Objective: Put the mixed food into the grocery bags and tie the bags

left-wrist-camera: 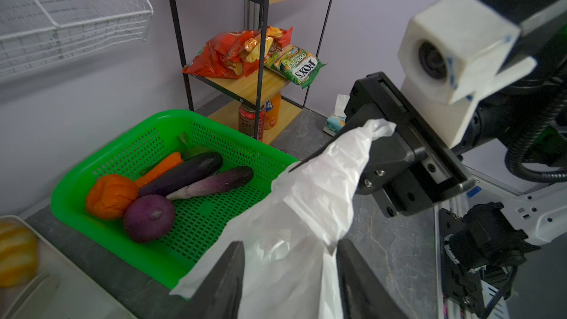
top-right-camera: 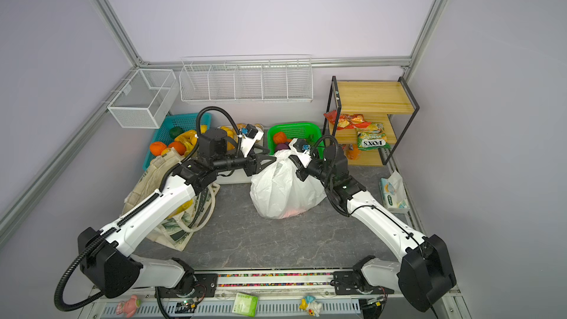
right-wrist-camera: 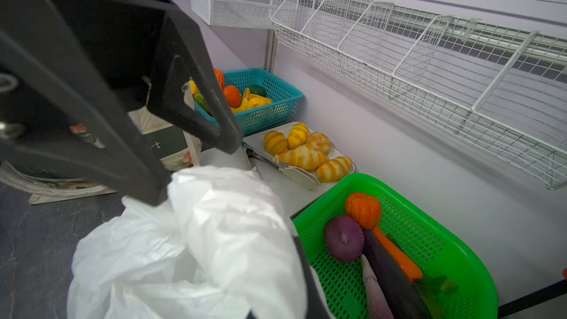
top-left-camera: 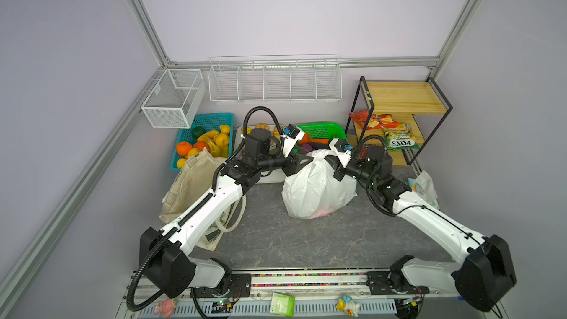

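The grey table [top-left-camera: 306,240] is lying mostly bare in front of the white plastic bag [top-left-camera: 316,188], giving wide open room on that side. The cream canvas tote [top-left-camera: 190,185] is slumping to the left of the bag, with a strip of bare table separating their edges. The bag itself is standing full and bulging, its top gathered into a narrow neck and something reddish showing through its lower skin. Right behind the bag the green basket [top-left-camera: 322,128] is crowding its back, leaving hardly any gap there. At the bag's neck the left gripper [left-wrist-camera: 288,242] is holding its fingers spread apart, with loose plastic passing between them. On the opposite side of the neck the right gripper [top-left-camera: 330,161] is pressing together on a handle of the bag, pinching the plastic. The purple onion [left-wrist-camera: 149,217] and the orange carrot [left-wrist-camera: 159,168] are lying in the basket behind the bag, outside it.
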`<state>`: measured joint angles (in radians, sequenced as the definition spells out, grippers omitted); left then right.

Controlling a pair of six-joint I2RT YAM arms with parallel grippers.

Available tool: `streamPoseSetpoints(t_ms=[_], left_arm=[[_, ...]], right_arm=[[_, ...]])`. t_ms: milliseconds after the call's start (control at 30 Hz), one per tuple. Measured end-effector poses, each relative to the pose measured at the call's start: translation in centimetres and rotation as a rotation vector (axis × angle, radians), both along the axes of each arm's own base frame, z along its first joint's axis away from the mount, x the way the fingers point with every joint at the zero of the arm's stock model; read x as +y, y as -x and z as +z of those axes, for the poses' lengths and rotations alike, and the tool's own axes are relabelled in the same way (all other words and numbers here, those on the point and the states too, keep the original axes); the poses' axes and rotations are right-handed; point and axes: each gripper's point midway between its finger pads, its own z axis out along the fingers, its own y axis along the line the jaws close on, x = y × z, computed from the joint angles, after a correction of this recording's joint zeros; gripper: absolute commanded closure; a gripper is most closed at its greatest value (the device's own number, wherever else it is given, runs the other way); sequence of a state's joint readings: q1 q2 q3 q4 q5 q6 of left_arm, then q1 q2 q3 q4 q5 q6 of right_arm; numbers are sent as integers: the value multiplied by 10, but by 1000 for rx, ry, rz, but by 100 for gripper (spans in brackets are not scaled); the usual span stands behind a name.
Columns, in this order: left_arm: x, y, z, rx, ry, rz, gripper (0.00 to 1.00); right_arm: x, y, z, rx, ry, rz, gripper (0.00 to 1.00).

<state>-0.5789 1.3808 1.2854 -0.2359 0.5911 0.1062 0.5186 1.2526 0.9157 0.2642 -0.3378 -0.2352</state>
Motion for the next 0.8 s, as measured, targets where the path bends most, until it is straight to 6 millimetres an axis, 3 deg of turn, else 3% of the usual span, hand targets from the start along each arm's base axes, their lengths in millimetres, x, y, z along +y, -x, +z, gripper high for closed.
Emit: streamPoseSetpoints(t_ms=[133,233,367,500,800], left_arm=[[6,-11,8,-68,-36,-4,70],[3,-19,-2,-105,-95,-24,80],[-5,-27,-35,-100,-184,-83,79],[-11,-22,-61,-80,-249,-154,75],[-15,-10,-63,-95,-283,-224,68]], right_arm=[[0,0,0,-1,-1,0,94],[0,0,1,-2,-2,1,93],[1,0,2,-8,-5,4,94],[1,0,1,-6,-4,4,94],[3,-3,-6,9,4,8,93]])
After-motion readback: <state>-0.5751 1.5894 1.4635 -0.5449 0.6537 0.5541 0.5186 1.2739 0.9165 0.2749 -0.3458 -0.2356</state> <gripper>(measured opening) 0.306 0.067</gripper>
